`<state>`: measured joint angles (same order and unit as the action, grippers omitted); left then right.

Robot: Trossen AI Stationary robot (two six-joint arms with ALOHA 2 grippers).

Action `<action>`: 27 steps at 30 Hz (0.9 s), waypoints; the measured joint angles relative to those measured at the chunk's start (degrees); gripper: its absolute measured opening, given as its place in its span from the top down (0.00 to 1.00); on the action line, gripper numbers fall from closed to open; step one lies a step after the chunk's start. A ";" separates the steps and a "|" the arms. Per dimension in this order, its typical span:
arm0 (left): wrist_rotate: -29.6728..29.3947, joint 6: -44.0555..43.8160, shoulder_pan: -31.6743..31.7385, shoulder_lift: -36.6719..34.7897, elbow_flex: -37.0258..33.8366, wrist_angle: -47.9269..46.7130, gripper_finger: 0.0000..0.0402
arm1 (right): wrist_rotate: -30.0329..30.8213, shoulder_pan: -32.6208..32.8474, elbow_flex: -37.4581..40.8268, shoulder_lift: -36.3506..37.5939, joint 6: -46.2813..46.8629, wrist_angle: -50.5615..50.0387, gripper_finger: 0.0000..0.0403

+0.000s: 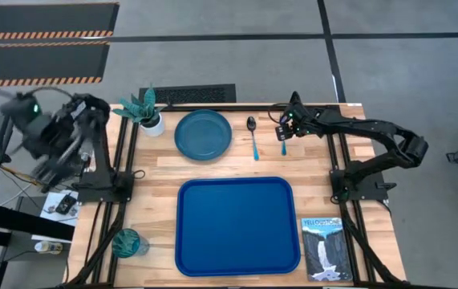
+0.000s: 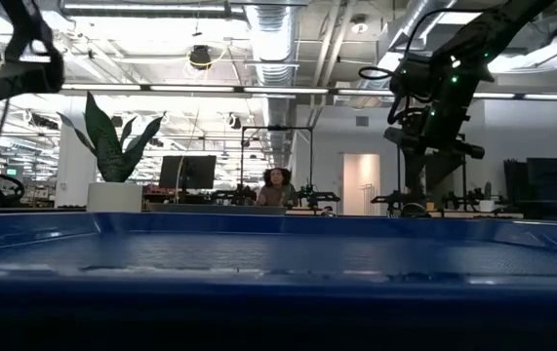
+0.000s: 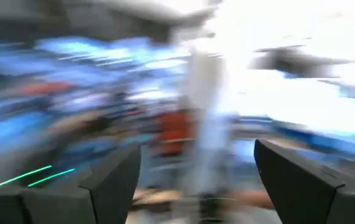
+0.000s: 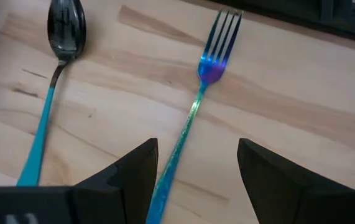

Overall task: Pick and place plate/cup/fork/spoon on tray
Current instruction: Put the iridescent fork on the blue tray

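Right gripper [image 4: 193, 171] hovering spread, fork [image 4: 196, 112] handle lying between jaws, ungrasped. Spoon [image 4: 53, 74] beside. Left gripper [image 3: 196, 180] spread, off table. Tray [image 1: 237, 225] holding nothing; plate [image 1: 203, 134], cup [image 1: 129, 242] waiting.

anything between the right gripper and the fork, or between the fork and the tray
Nothing visible. The right gripper is open directly over the fork, its handle running between the fingers. The spoon lies apart to one side. Bare table separates the fork from the tray.

Bright overhead light; left wrist perhaps motion-blurred
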<state>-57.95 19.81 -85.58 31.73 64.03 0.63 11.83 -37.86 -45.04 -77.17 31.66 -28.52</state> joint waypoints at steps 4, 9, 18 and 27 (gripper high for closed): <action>17.55 -1.90 0.10 4.32 0.62 0.40 0.31 | -2.52 -0.48 0.00 0.00 -0.18 1.66 0.39; 14.59 -3.21 1.01 15.50 4.36 1.95 0.34 | -5.24 -0.54 -0.01 0.02 -0.19 3.14 0.39; -15.27 -8.19 23.11 37.41 15.76 -3.63 0.34 | -6.12 -0.50 0.00 0.04 -0.17 4.10 0.39; 19.11 -39.24 73.81 33.47 21.68 -42.59 0.34 | -5.92 -0.89 0.00 0.04 -0.38 3.50 0.39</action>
<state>-38.85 -19.43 -11.77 65.20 85.71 -41.96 5.91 -38.75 -45.04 -77.12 31.28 -25.03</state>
